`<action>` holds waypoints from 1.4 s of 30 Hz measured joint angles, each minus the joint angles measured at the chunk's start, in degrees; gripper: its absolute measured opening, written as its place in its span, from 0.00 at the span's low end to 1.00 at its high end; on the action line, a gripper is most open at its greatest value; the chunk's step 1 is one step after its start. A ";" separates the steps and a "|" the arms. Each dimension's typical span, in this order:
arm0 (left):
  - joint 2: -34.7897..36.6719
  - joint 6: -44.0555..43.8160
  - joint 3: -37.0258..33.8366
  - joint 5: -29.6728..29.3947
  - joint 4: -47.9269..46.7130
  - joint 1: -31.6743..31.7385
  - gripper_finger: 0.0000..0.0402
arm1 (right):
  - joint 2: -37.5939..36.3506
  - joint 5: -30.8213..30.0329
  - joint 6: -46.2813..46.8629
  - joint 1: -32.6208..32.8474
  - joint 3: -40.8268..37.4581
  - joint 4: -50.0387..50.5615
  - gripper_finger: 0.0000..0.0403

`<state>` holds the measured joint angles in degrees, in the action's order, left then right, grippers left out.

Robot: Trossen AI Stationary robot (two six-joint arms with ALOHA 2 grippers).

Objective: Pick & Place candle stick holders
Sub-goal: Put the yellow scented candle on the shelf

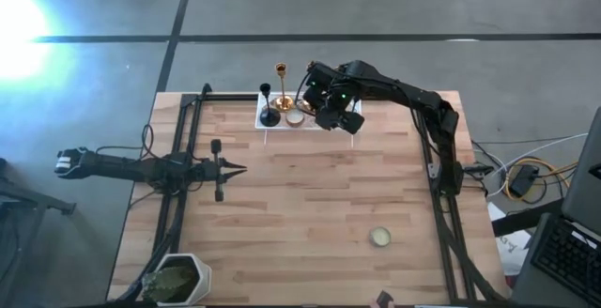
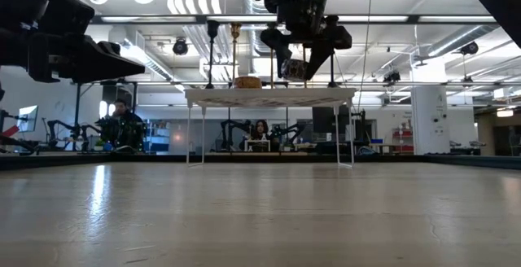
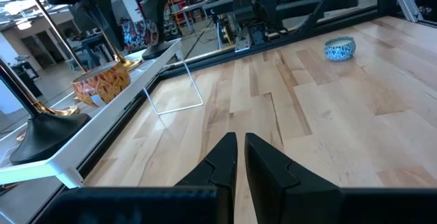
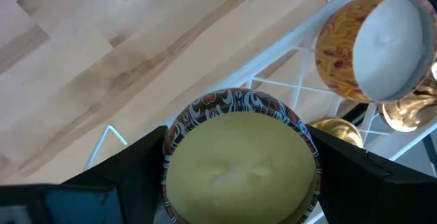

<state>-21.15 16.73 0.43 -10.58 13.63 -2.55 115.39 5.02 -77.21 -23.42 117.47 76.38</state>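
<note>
Gripping a patterned candle cup [image 4: 239, 159] just above the white tray [image 1: 265, 120], the right hand [image 1: 331, 109] has one cup [image 1: 380, 238] already on the tabletop [image 1: 310, 205]; another cup [image 1: 295, 117], black holder [image 1: 269, 111] and gold stick [image 1: 281, 87] remain on that tray; left hand [image 1: 230, 168] clenched, well apart

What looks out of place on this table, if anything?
One low round cup sits alone on the bare wood near the front, far from the white tray where the other holders are gathered. Nothing looks spilled, tipped or broken.
</note>
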 joint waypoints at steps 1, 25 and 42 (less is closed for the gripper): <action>0.00 -0.01 0.00 -0.01 0.00 0.00 0.08 | 0.00 -0.02 -0.04 -0.07 -0.09 -0.08 0.72; 0.00 0.00 0.00 0.01 -0.01 0.00 0.08 | 0.00 -1.17 -1.06 -1.40 -3.65 -3.50 0.72; 0.00 0.00 0.00 0.02 0.00 0.00 0.08 | 0.00 -2.19 -1.90 -1.62 -4.05 -3.48 0.72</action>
<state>-21.15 16.73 0.43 -10.57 13.63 -2.55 115.39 2.83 -79.11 -25.04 113.43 72.90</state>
